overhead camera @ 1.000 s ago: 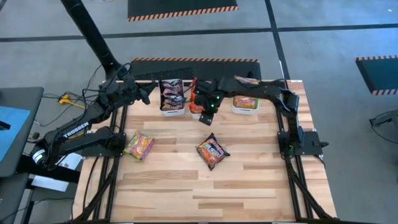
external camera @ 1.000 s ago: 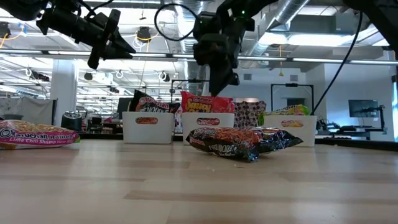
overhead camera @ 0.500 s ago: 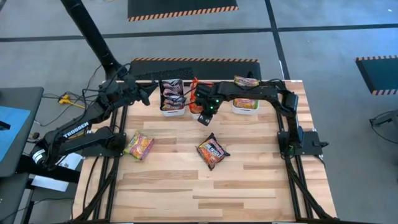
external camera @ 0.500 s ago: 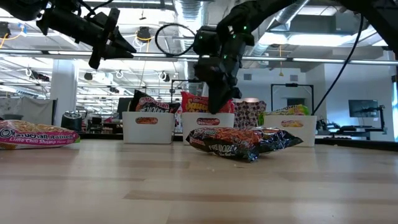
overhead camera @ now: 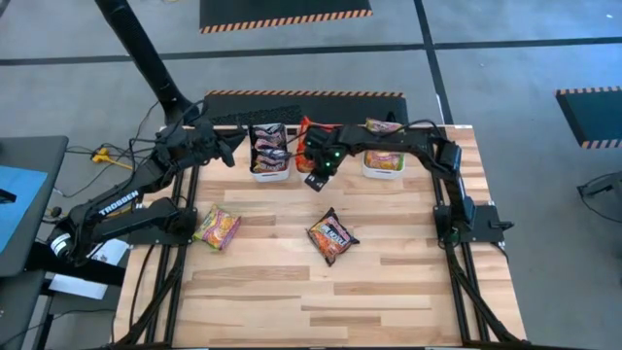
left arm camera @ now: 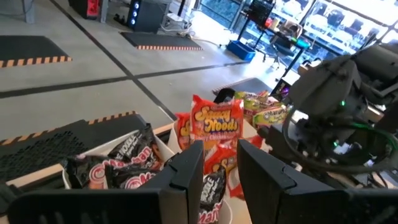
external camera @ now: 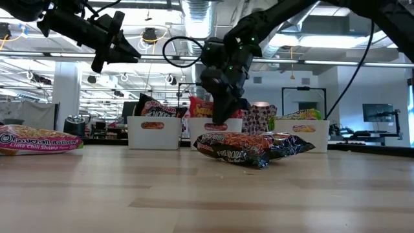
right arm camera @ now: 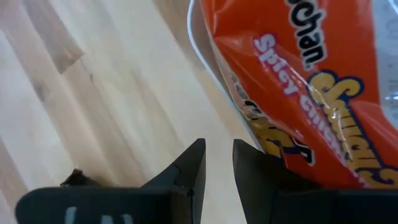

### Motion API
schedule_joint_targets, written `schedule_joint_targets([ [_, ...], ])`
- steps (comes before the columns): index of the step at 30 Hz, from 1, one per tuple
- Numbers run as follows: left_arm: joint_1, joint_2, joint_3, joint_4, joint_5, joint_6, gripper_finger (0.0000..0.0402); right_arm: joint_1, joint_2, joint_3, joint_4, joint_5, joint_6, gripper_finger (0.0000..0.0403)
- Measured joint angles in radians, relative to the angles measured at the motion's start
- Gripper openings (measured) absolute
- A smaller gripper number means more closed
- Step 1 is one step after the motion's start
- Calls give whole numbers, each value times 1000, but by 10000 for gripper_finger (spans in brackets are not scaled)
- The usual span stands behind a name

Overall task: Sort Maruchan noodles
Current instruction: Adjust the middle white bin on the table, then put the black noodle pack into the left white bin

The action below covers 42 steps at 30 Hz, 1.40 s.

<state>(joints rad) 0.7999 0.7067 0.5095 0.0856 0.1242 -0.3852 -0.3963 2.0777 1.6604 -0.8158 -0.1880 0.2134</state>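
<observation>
Three white bins stand in a row at the table's far edge. The left bin point(overhead camera: 270, 171) holds dark packets, the middle bin point(overhead camera: 304, 171) red-orange ones point(left arm camera: 214, 121), and the right bin point(overhead camera: 384, 167) green-yellow ones. A dark packet point(overhead camera: 332, 236) and a pink-yellow packet point(overhead camera: 217, 228) lie flat on the table. My right gripper point(overhead camera: 313, 179) hangs low at the middle bin's near wall, its fingers a narrow gap apart with nothing between them. My left gripper point(overhead camera: 230, 148) waits raised beside the left bin, also slightly open and holding nothing. My right gripper points down beside the middle bin's rim point(right arm camera: 198, 43). One finger point(right arm camera: 261, 168) stands right against the lower edge of a red-orange packet point(right arm camera: 311, 81) that sticks out of the bin. Whether it touches the packet I cannot tell.
A further packet point(overhead camera: 386, 124) lies in the right bin at its far end. The near half of the wooden table point(overhead camera: 321, 301) shows bare planks. A dark frame rail runs along each side of the table.
My right gripper has come down from above the middle bin to the level of its near wall and shifted slightly toward the table's left. The loose packets on the table have stayed where they were.
</observation>
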Motion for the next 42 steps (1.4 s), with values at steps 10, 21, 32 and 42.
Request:
schedule_joint_targets([
  [10,0,0,0,-9,0,11,86,-45,0,14,-4,-26,7,109],
  [21,0,-25,0,-14,58,53,86,7,-2,15,-179,-245,104,109],
  [32,0,-47,0,-18,127,56,86,102,-11,15,-269,-282,181,109],
  [42,0,-46,0,-46,129,90,86,219,-139,16,-406,-161,199,109],
])
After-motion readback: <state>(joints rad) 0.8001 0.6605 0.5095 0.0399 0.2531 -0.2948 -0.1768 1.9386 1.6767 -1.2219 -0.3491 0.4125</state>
